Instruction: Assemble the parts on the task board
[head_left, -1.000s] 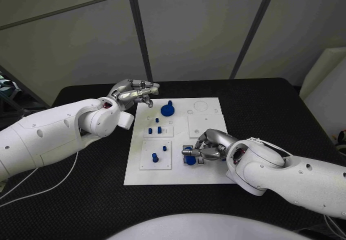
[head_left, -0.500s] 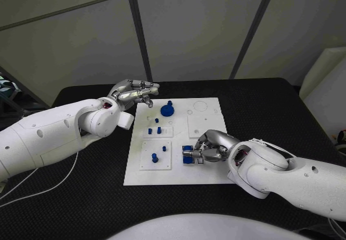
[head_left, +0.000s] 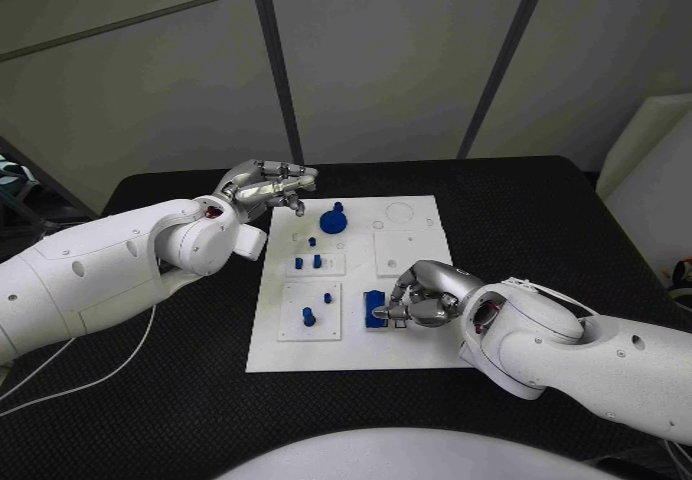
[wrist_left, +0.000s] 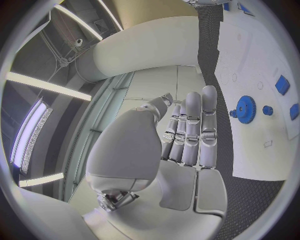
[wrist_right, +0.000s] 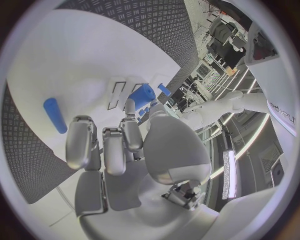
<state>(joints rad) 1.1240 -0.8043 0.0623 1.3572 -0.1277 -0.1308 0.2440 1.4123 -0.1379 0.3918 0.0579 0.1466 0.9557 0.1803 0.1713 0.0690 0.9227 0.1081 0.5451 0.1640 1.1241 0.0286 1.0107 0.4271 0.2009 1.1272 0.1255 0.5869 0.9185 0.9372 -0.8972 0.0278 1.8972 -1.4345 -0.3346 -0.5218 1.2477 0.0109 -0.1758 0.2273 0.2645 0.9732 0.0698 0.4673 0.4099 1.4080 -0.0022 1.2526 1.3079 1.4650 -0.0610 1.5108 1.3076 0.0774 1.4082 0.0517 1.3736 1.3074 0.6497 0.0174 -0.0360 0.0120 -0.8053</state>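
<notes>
One right hand (head_left: 411, 298) pinching part (wrist_right: 142, 94).

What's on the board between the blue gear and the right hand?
In the head view, bare board and a white plate's edge lie between the gear and right hand.

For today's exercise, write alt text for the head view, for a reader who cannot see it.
The right hand grips a blue part at the near right of the white task board on a black table. The left hand hovers by the board's far left corner, beside a blue gear; smaller blue parts stand on the board's left half.
</notes>
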